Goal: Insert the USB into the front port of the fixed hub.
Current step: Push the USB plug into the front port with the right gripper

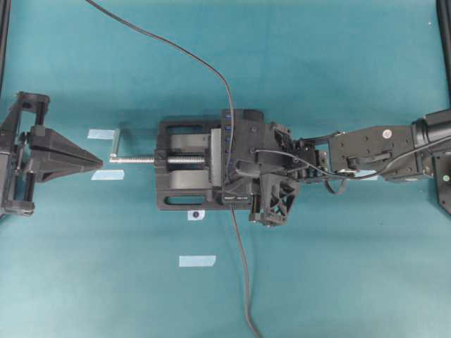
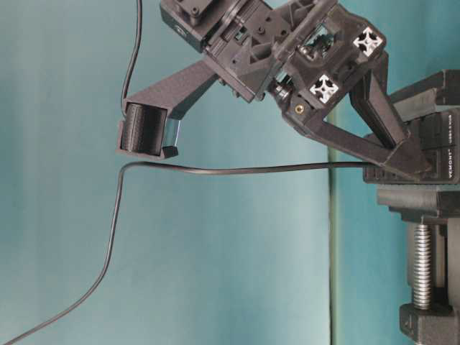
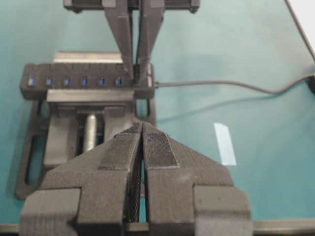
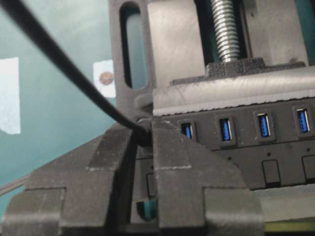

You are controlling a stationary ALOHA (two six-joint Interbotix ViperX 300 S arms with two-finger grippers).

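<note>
The fixed hub [image 1: 227,144] sits clamped in a black vise [image 1: 184,163] at the centre of the teal bench [image 1: 338,63], its row of blue ports facing up in the overhead view and running from twelve to six o'clock.

The right claw [image 4: 142,133] reaches in from three o'clock and is pressed together on the USB [image 4: 143,132], pinching it between its pads just where the thin dark cable [image 4: 59,61] leaves the plug. In the right wrist view the plug sits at the end port of the hub, at the nine o'clock end of the blue row; how deep it sits is hidden by the fingers. From there the cable runs off toward ten o'clock.

The left claw [image 3: 142,147] rests well apart at nine o'clock of the vise, beyond the silver screw [image 1: 176,160] and its crank [image 1: 116,144], its fingers pressed together on nothing. Strips of pale tape [image 1: 196,260] lie on the bench near the vise.
</note>
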